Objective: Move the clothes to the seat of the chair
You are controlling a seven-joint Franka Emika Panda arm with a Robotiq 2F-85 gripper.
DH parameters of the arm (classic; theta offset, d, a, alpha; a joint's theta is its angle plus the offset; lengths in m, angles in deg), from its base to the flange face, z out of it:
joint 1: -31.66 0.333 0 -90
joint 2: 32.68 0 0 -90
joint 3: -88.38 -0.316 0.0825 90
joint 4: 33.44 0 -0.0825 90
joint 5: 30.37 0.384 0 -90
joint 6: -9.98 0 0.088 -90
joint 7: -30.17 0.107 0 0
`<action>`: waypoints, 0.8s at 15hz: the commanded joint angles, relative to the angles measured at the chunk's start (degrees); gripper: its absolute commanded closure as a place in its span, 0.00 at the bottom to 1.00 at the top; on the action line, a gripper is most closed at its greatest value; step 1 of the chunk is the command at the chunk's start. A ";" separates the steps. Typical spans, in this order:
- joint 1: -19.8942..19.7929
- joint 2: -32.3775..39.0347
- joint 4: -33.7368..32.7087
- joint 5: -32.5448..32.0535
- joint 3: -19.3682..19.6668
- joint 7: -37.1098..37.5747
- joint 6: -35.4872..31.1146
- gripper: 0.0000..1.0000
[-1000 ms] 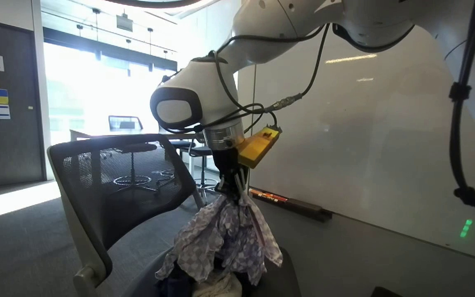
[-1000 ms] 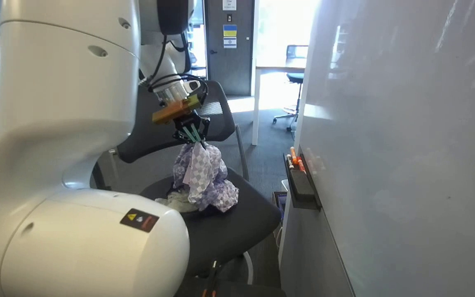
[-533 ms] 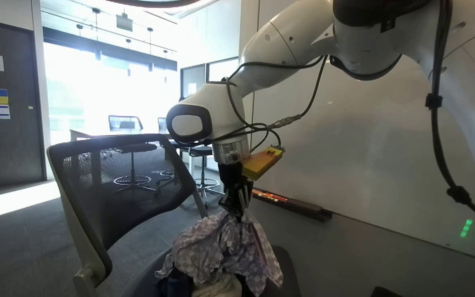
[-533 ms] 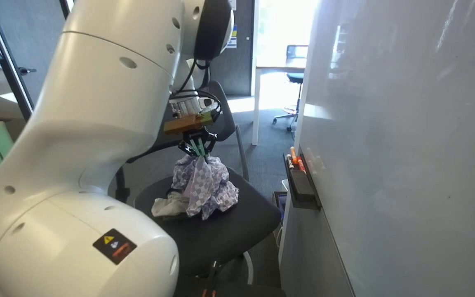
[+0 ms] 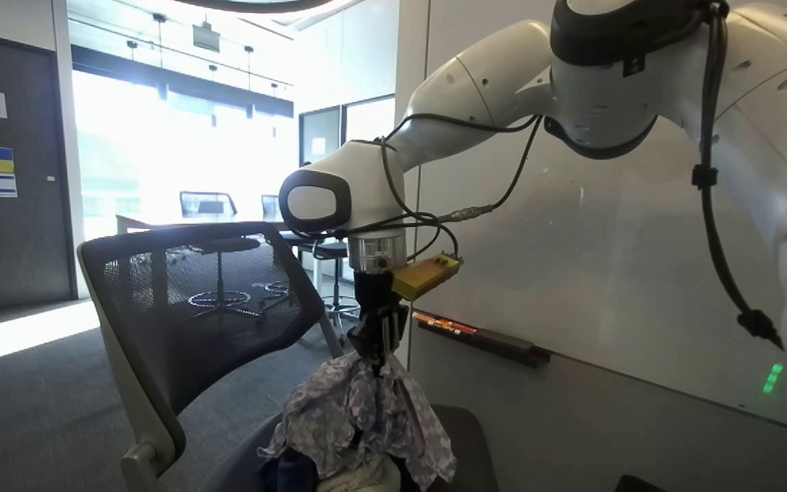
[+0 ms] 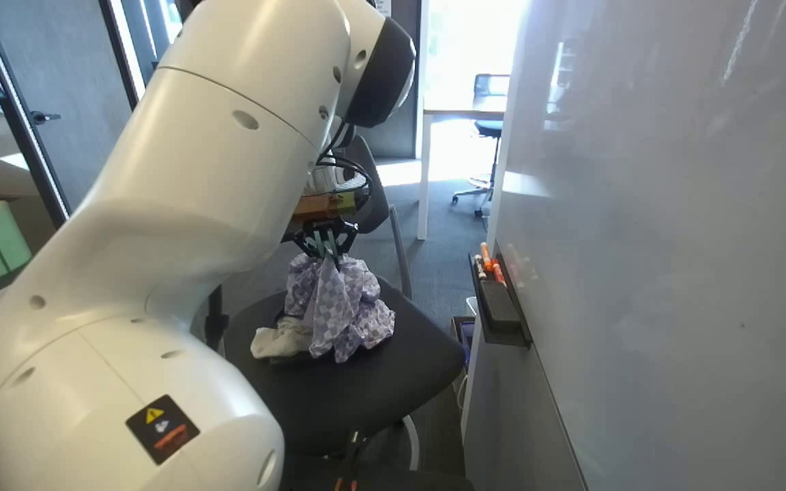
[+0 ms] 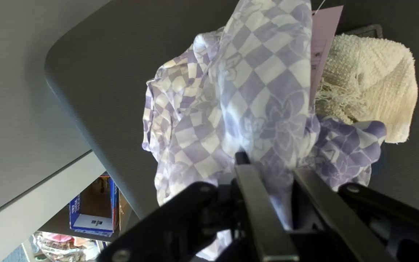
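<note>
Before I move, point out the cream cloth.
In the wrist view, the cream cloth lies on the right, over the chair seat, beside the pink tag and purple-checkered cloth.

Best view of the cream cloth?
Wrist view: the cream cloth appears largest there, texture and loose threads visible. In both exterior views it's a smaller patch against the patterned cloth; in an exterior view the bottom edge crops it.
</note>
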 commanded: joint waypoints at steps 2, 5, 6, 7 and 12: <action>-1.35 1.69 -3.94 -0.15 -4.13 -2.56 -2.96 0.38; 1.38 -1.45 -4.54 1.54 -2.19 -2.56 -2.06 0.16; 3.49 -3.21 -5.17 2.46 -0.02 -2.56 -1.70 0.09; 4.78 -4.00 -5.91 2.47 0.74 -2.61 -2.13 0.02; 13.80 -12.45 -4.85 5.63 10.33 -1.66 -2.02 0.00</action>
